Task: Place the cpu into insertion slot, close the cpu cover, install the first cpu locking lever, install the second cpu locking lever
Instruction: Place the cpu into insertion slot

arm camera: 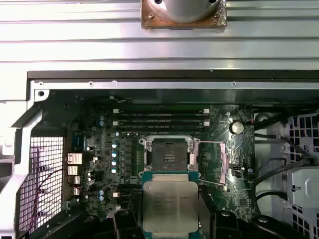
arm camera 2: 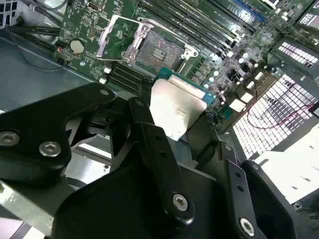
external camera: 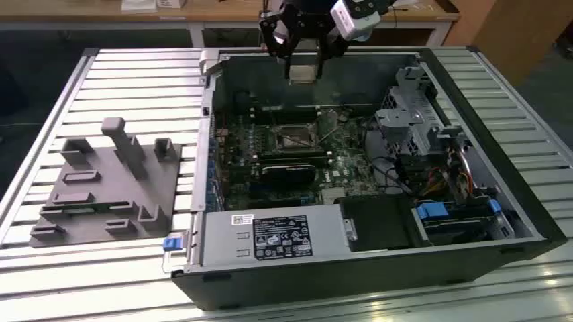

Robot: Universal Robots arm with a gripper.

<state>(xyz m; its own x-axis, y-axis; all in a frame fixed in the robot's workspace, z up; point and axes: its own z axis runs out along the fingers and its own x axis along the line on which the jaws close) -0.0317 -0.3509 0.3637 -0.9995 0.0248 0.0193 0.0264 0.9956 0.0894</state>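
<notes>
Slatted table (external camera: 134,80) carries your open computer case (external camera: 358,278), lying on its side with the green motherboard (arm camera: 99,144) exposed inside. Your gripper (external camera: 302,66) hangs over the case edge nearest the top of the exterior view. It is clenched on the cpu (arm camera: 169,206) by its edges, so the chip is in the air and off the board. The cpu cover (arm camera 2: 113,40) is swung up beside the insertion slot (arm camera: 169,152). The slot is bare, with its dark centre showing.

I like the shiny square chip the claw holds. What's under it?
The cpu hangs in the claw above the green circuit board. The empty insertion slot shows just past its edge; the board right beneath the cpu is covered.
</notes>
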